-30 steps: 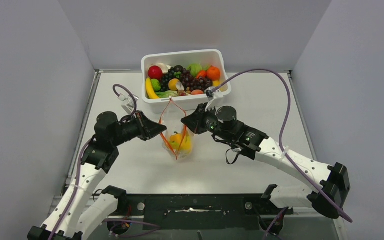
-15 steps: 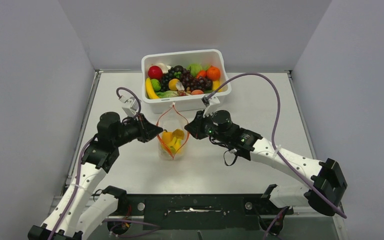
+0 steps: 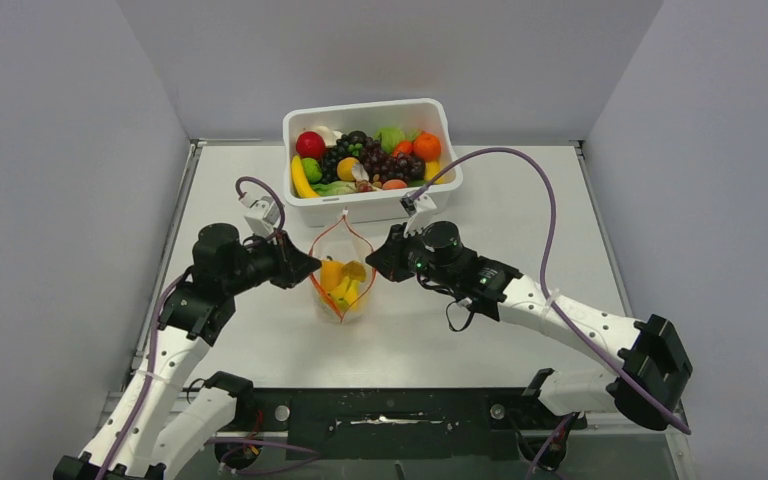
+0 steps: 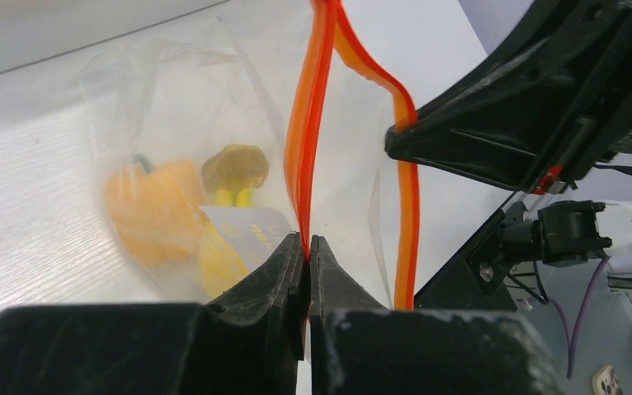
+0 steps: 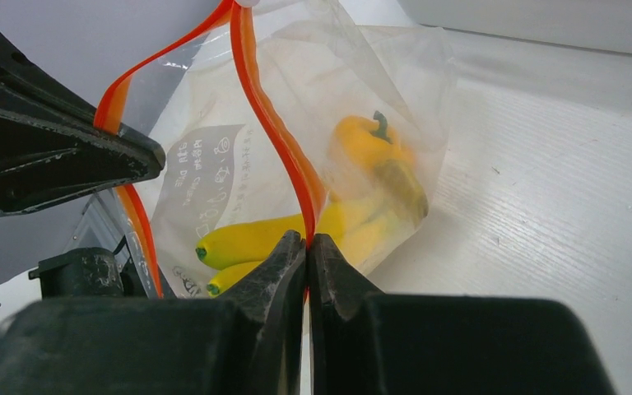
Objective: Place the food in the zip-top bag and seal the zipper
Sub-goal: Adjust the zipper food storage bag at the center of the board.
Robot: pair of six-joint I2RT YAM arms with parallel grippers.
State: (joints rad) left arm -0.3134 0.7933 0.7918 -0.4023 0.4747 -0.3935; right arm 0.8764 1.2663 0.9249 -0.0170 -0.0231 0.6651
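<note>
1. The left pincer (image 4: 306,243) is clamped on one side of the zipper (image 4: 303,148).
2. The right pincer (image 5: 306,240) pinches the opposite side.
3. The zip-top bag (image 3: 355,303), its mouth gaping, sits mid-frame on the desk (image 3: 520,200), holding the banana bunch (image 5: 247,239) and pepper (image 5: 362,140).

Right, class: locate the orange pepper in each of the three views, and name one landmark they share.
Top external: pepper at centre, inside the bag.
Left wrist: pepper left of centre, behind clear plastic.
Right wrist: pepper right of centre, above the bananas.
Shared landmark: the orange zipper.
</note>
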